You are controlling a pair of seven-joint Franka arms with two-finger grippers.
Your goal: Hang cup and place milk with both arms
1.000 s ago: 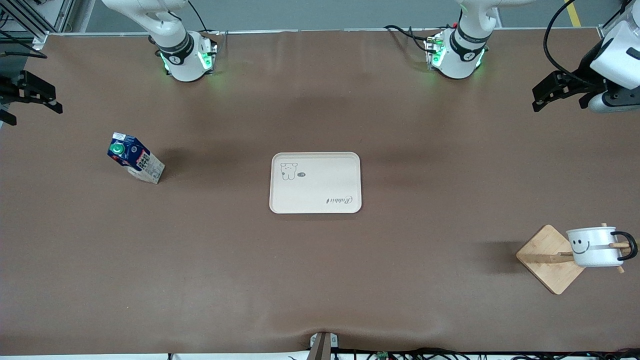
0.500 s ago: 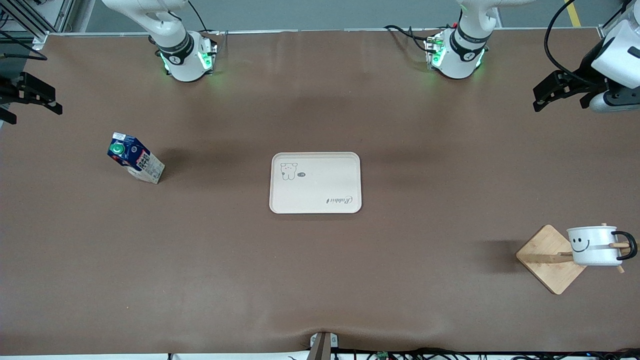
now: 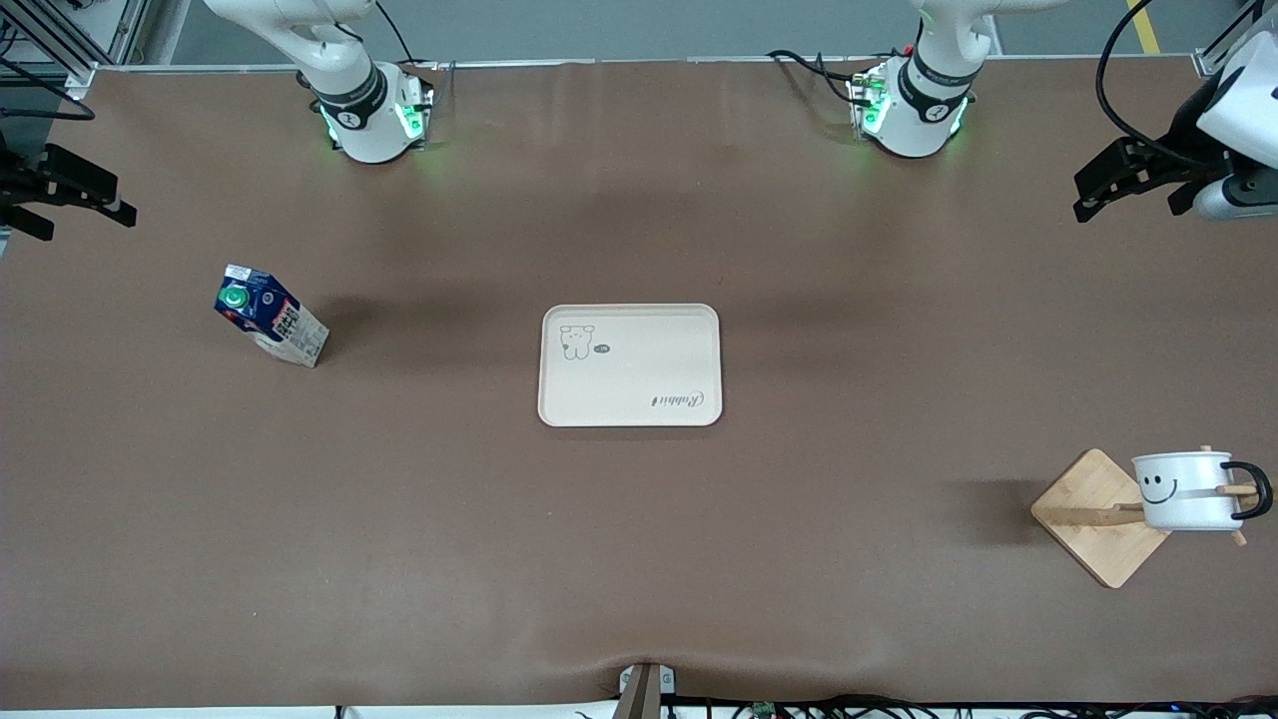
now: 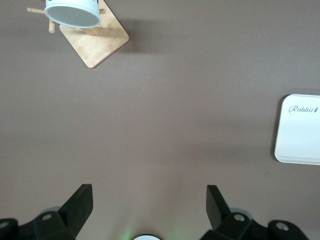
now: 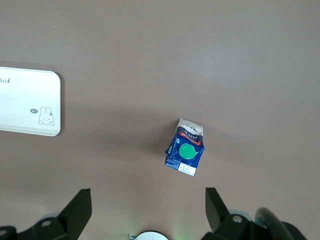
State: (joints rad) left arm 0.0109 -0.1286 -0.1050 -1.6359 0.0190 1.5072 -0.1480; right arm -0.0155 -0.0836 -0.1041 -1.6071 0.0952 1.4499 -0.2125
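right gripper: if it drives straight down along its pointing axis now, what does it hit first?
Most likely bare table. The right gripper is open and points down at brown surface; the milk stands just off that line, close to it, and the tray lies well to the side. Depth is unclear, so the carton could be clipped.

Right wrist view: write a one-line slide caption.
Open right hand hovers above the upright milk carton on the brown table, the white tray lying off to one side.
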